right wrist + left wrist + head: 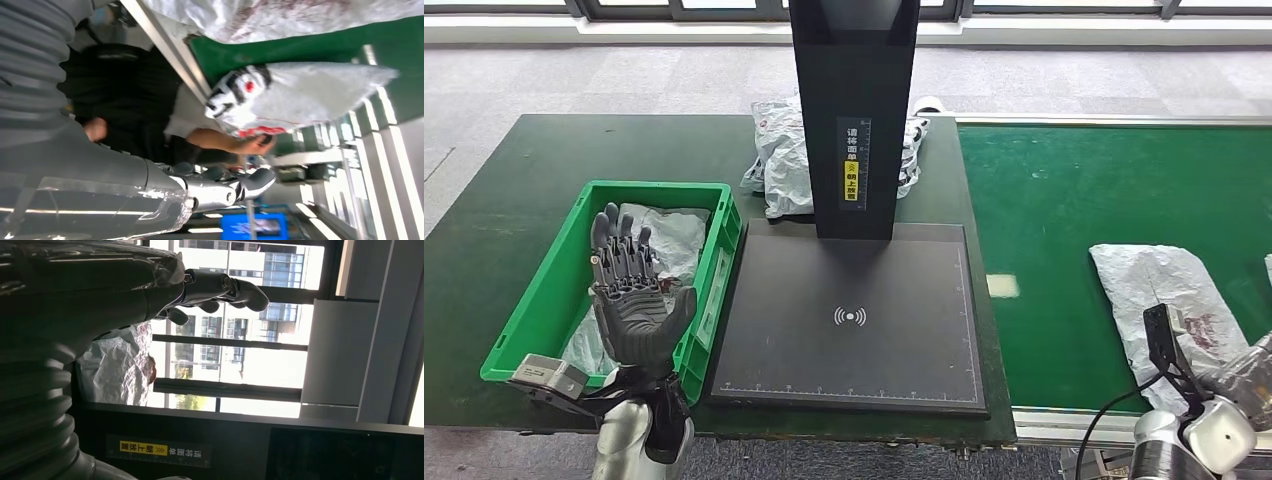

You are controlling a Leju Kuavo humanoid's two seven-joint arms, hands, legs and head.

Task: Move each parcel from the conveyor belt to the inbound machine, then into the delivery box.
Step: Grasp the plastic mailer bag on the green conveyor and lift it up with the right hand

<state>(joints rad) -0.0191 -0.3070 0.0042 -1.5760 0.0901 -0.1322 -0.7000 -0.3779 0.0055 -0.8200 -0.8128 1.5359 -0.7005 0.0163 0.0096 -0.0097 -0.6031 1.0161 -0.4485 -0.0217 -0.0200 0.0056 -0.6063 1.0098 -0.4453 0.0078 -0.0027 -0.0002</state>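
At the lower left of the head view, the left hand (632, 290) is held upright over the green delivery box (539, 295), palm toward the camera, fingers close together and nothing held. A white parcel (669, 235) is seen lying inside that box, on the dark desk (494, 190). At the centre, the flat black plate of the inbound machine (854, 320) is seen with its black post rising behind it; a crumpled parcel in a white bag (779, 160) is propped behind the post. At the right, another white parcel (1164, 285) is laid on the green conveyor belt (1074, 190). In the right wrist view, the right hand (225, 187) is seen with fingers loosely extended and nothing gripped; a person's hand (257, 145) is closed on a printed white bag (295, 95) over the belt's edge.
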